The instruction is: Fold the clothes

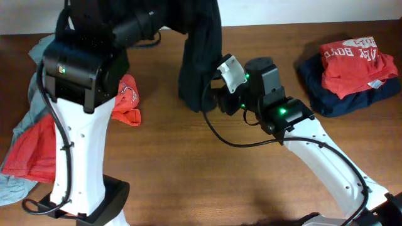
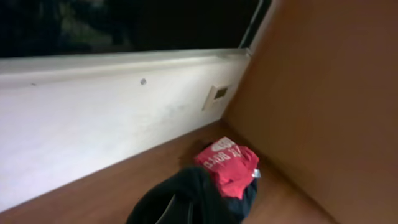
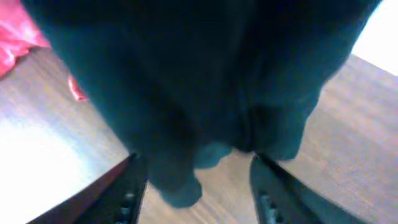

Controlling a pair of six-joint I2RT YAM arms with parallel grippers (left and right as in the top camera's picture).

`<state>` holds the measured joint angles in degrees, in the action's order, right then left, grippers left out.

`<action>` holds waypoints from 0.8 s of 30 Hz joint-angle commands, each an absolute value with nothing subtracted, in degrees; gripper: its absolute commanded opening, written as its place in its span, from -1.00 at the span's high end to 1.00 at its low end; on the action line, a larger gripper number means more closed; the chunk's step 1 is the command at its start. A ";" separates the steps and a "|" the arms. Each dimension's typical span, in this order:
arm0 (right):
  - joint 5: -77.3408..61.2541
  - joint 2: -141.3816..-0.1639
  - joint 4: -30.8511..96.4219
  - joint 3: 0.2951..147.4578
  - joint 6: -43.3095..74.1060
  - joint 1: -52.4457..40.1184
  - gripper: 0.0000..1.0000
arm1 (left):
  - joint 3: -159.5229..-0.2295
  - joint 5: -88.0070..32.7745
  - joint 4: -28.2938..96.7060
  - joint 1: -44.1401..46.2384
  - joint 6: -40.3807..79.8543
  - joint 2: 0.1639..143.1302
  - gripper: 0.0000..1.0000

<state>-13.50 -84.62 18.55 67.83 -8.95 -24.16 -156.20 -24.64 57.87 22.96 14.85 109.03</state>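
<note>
A black T-shirt hangs down from the top edge of the overhead view, its lower end well above the table. My left arm reaches up to it. In the left wrist view the black cloth covers the left gripper's jaws, which stay shut on it. My right gripper is at the shirt's lower hem. Its fingers stand apart, with a hanging lobe of the black shirt between them, against the left finger.
At the right a folded red-orange shirt with white lettering lies on a folded navy one; this stack also shows in the left wrist view. A loose pile of red-orange and grey shirts lies at the left, around the left arm's white base.
</note>
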 commanded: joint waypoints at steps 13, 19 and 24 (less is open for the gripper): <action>-7.55 -84.58 17.61 69.30 -10.00 -22.35 0.92 | -156.46 -18.92 65.63 23.46 10.59 108.73 0.99; -10.09 -81.08 22.02 72.97 -8.54 -19.77 0.92 | -156.46 -9.02 67.92 23.46 8.91 108.73 1.00; -10.11 -78.98 31.31 81.34 -8.56 -17.98 0.92 | -156.46 -4.10 68.01 22.68 8.34 108.73 0.88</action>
<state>-9.30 -82.52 29.69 75.85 -9.08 -18.85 -156.20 -9.45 68.12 23.40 10.04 109.03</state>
